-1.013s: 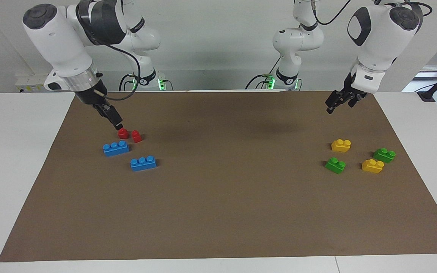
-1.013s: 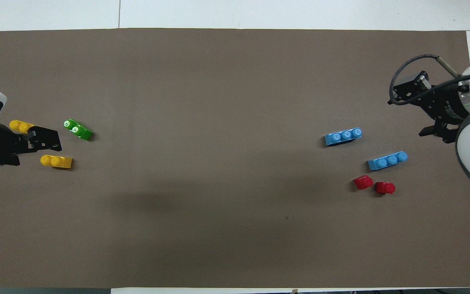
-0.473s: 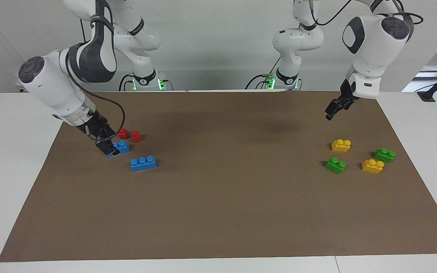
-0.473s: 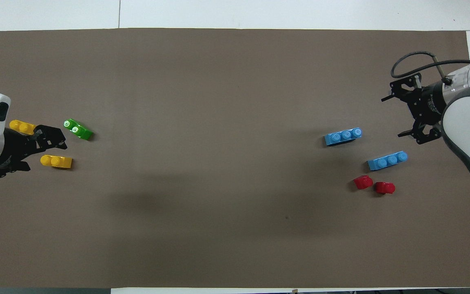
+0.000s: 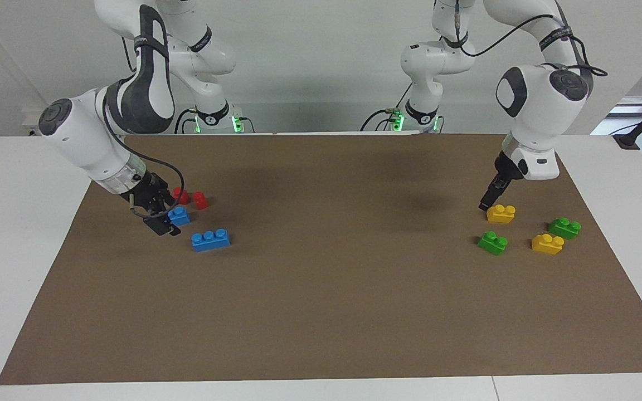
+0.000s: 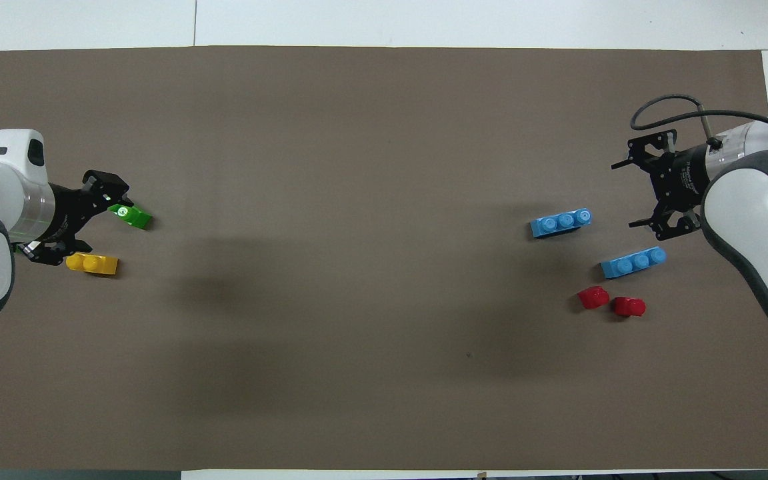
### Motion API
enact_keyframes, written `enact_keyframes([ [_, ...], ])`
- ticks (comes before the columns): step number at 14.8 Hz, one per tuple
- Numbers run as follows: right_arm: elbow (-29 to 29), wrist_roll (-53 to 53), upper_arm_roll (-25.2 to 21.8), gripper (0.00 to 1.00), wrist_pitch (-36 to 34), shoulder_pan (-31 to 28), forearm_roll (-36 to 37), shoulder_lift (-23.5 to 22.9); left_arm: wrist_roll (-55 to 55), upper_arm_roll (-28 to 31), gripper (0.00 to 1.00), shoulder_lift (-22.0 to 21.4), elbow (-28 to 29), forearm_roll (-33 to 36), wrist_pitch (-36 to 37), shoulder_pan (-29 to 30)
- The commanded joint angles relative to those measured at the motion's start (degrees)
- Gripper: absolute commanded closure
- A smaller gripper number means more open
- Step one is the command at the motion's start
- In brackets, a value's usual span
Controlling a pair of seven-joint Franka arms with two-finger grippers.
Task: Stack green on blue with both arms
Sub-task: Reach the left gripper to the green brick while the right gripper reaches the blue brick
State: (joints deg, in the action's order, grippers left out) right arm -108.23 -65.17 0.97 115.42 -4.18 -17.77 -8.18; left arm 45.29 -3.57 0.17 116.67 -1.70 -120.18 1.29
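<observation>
Two green bricks lie toward the left arm's end: one farthest from the robots, the other nearer the table's edge and covered by the arm in the overhead view. Two blue bricks lie toward the right arm's end: one farther from the robots, one nearer. My right gripper is open and high over the outer end of the nearer blue brick. My left gripper is open and empty, high over a yellow brick.
A second yellow brick lies between the two green ones. Two small red pieces lie beside the nearer blue brick, closer to the robots. A brown mat covers the table.
My right gripper has come down toward the nearer blue brick. My left gripper has dropped toward the yellow brick. No brick has moved.
</observation>
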Motion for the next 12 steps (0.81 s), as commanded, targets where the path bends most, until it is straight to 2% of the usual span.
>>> enact_keyframes([
  [1, -2.94, -2.51, 0.61, 0.00, 3.04, -0.75, -1.39, 1.06, 0.59, -0.12, 0.00, 2.55, -0.22, -1.20, -3.99, 1.52],
  [6, -7.77, -0.58, 0.70, 0.00, 8.14, 0.22, -1.30, 1.23, -0.11, -0.03, 0.00, 7.38, -1.71, -1.11, -7.34, 2.75],
  [12, -12.43, 1.18, 0.70, 0.00, 14.99, 1.98, -1.30, 0.71, 0.06, -0.03, 0.00, 10.02, -2.67, -1.20, -12.00, 4.07],
])
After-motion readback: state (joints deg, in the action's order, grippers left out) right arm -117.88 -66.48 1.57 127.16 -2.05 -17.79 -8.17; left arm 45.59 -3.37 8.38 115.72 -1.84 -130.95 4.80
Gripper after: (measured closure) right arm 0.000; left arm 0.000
